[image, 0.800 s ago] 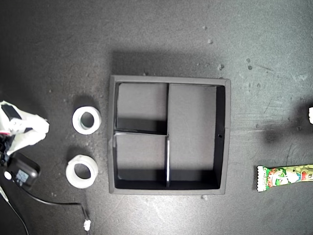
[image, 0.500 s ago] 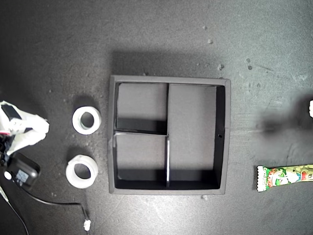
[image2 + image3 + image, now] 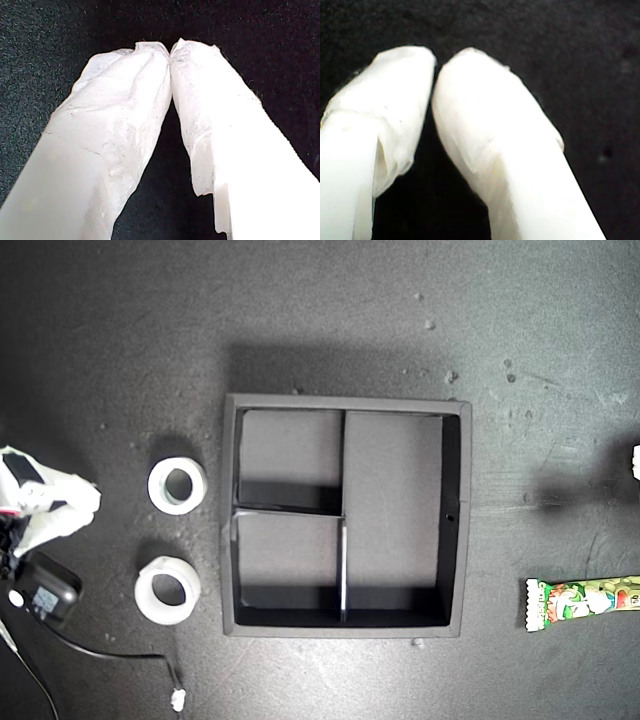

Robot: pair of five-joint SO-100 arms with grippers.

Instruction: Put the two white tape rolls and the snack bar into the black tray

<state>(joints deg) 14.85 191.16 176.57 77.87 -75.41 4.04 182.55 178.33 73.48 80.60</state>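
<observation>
Dark and speckled, the counter (image 3: 330, 320) filled the exterior view. At its middle sat the black tray (image 3: 346, 405), all three compartments bare. The snack bar (image 3: 580, 601) lay flat by the exterior view's right edge, well apart from the tray and partly cut off. Two white tape rolls lay just beside the tray on the exterior view's left, one roll (image 3: 177, 485) above the other roll (image 3: 167, 589), apart from each other. My first gripper (image 3: 170, 50) had its jaws closed tip to tip, holding nothing, over bare counter. My second gripper (image 3: 436, 65) likewise had its jaws pressed together and empty.
</observation>
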